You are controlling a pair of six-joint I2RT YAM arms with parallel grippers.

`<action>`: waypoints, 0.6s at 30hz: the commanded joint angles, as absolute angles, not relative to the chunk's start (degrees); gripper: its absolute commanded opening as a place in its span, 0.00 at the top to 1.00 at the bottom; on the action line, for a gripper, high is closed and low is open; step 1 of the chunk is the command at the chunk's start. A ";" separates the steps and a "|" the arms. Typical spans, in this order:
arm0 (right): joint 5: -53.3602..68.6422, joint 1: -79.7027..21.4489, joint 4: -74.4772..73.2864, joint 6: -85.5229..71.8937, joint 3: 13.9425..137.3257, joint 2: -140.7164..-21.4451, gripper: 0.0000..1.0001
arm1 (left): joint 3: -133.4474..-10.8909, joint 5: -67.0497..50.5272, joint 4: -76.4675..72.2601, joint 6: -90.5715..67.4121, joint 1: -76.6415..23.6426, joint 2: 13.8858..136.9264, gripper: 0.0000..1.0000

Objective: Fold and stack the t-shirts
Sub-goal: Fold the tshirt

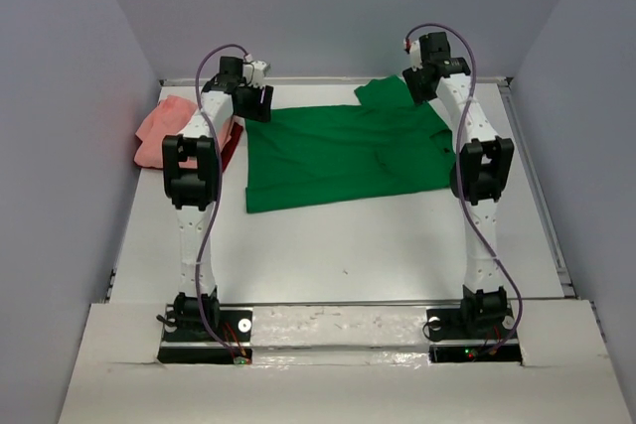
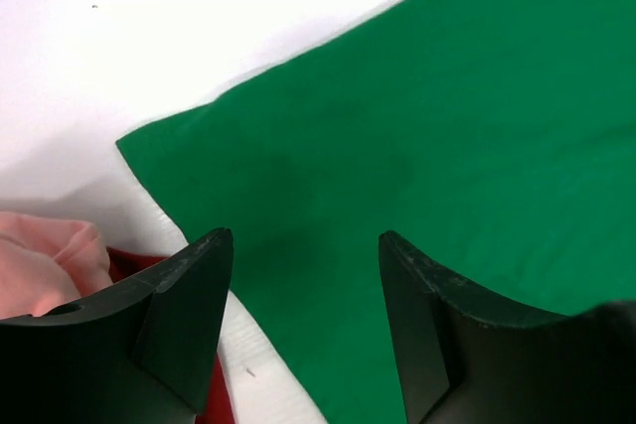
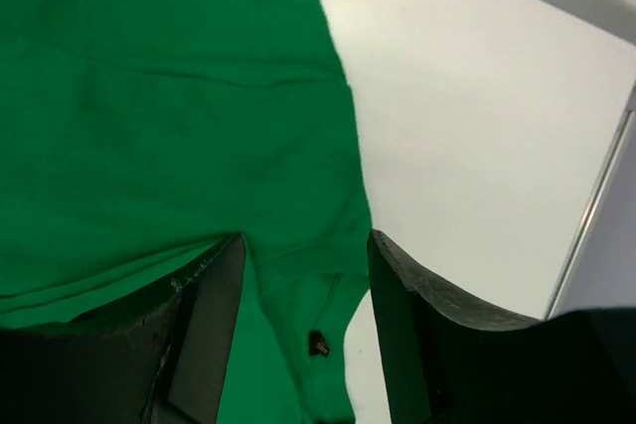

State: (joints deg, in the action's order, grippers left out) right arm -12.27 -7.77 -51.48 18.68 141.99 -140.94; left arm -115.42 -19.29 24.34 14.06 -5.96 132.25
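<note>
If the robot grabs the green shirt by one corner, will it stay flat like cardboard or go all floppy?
Probably floppy: the green t-shirt lies limp with soft wrinkles, so it would likely droop from the corner. It looks thin, so likely light. Pushed, it would probably bunch up rather than slide whole across the table.

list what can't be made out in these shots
Top view: dark red cloth mostly hidden by the pink t-shirt and the left arm; in the left wrist view only a sliver beside the left fingers.
Top view: pink t-shirt folded or bunched, unclear; the left arm crosses it.
Top view: far sleeve of the green t-shirt, partly under the right arm.
Right wrist view: dark speck on the green t-shirt, too small to identify.
</note>
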 commanded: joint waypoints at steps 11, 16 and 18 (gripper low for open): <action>-15.03 -5.89 -53.35 19.95 151.08 -142.29 0.44 | -128.76 -15.83 26.55 0.36 -3.08 140.53 0.33; -15.38 -5.89 -54.05 20.56 151.26 -142.82 0.47 | -130.42 -13.19 24.52 -2.37 -2.99 142.56 0.33; -15.64 -5.89 -54.14 20.57 151.17 -142.74 0.48 | -131.65 -12.57 24.78 -3.25 -2.99 143.69 0.33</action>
State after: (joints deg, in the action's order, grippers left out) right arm -14.66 -5.96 -53.54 19.92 148.68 -142.15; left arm -127.92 -14.37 25.47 -0.23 -3.01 142.82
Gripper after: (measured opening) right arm 0.530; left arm 0.672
